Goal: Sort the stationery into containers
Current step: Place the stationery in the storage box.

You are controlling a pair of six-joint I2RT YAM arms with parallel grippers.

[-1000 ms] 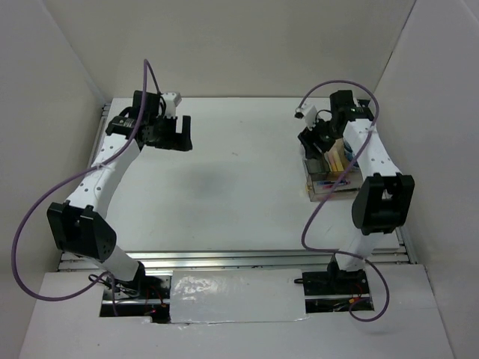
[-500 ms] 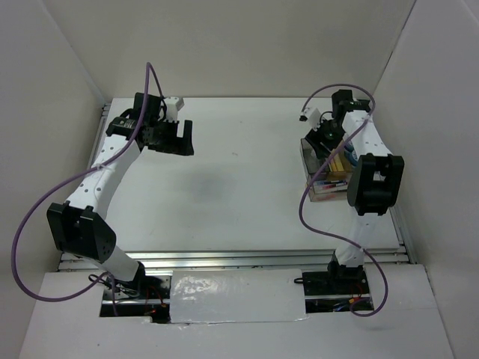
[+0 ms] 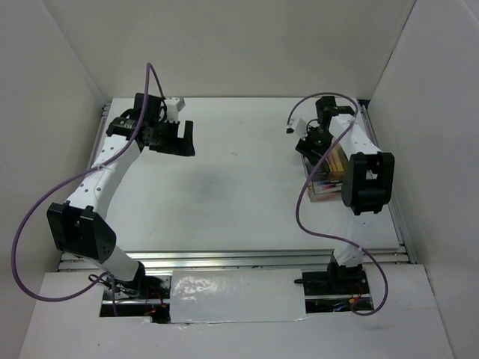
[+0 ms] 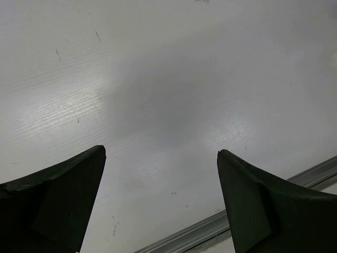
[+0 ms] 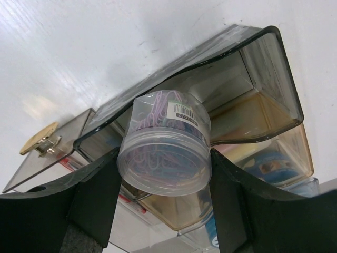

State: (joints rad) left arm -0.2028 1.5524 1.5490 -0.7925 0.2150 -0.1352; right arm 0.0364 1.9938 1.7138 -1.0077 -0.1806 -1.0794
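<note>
Right end effector pinches clear clip tub at tinted box; blue roll inside. Left end effector spread.

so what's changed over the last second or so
The right arm swung its elbow left, and the right gripper shifted slightly left over the compartment box, shut on a clear tub of paper clips. The left gripper stayed open over the table, and the box seems to have kept its place.
</note>
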